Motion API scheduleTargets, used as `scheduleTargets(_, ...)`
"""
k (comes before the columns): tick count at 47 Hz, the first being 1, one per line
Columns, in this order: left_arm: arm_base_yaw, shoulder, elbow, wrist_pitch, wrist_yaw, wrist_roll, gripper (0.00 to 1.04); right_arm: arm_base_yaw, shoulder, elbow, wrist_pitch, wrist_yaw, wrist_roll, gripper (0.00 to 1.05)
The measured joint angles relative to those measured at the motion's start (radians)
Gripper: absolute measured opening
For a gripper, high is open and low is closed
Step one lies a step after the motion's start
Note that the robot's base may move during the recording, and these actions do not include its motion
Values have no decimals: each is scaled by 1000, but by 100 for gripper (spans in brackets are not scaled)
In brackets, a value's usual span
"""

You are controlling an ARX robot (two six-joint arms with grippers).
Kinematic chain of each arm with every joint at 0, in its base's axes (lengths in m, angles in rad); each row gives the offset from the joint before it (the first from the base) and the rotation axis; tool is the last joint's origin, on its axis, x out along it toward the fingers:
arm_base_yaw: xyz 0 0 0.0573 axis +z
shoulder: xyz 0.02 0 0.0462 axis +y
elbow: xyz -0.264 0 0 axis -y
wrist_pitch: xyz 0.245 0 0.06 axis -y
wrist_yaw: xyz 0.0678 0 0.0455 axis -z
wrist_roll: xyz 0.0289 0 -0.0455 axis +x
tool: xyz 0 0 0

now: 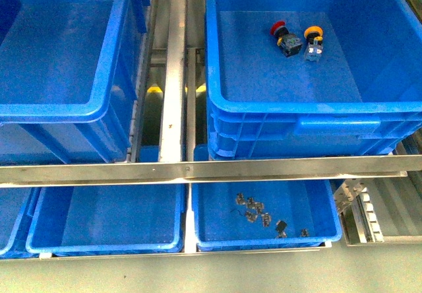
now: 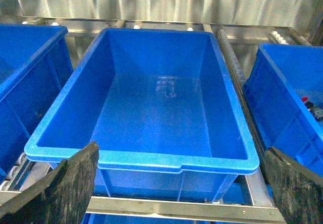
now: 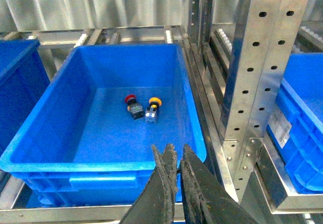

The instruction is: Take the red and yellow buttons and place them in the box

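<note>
Right wrist view puts the right claw (image 3: pixel 176 183) nearest the lens, its dark fingers pressed almost together and holding nothing, hanging just outside the near rim of the large deep bright-blue plastic crate (image 3: pixel 30 148). Farther in, on the crate floor, lie the red mushroom-capped push-button switch (image 3: pixel 133 104) and, just beside it, the yellow-orange-capped push-button switch (image 3: pixel 153 108) (both tipped on their sides, as far as I can tell). From the left wrist, the left claw (image 2: pixel 176 193) is spread wide and empty before a second, empty deep blue crate (image 2: pixel 141 159). In the front view, a shallow blue tray (image 1: pixel 198 230) below holds small dark parts. Both buttons appear already boxed, so I judge the placing done; next calls only for drawing the arms clear.
</note>
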Motion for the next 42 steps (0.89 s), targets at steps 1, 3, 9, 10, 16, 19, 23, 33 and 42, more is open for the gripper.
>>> scheduleTargets(1,0,0,0,0,0,0,97,0,0,0,0,0,0,4)
scheduleTargets(3,0,0,0,0,0,0,97,0,0,0,0,0,0,4)
scheduleTargets(9,0,0,0,0,0,0,97,0,0,0,0,0,-2,14)
scheduleTargets(10,0,0,0,0,0,0,97,0,0,0,0,0,-2,20)
scheduleTargets(16,0,0,0,0,0,0,97,0,0,0,0,0,-2,50)
scheduleTargets(19,0,0,0,0,0,0,97,0,0,0,0,0,-2,61)
scheduleTargets(23,0,0,0,0,0,0,97,0,0,0,0,0,-2,76)
scheduleTargets(33,0,0,0,0,0,0,97,0,0,0,0,0,-2,99)
scheduleTargets(42,0,0,0,0,0,0,97,0,0,0,0,0,-2,99)
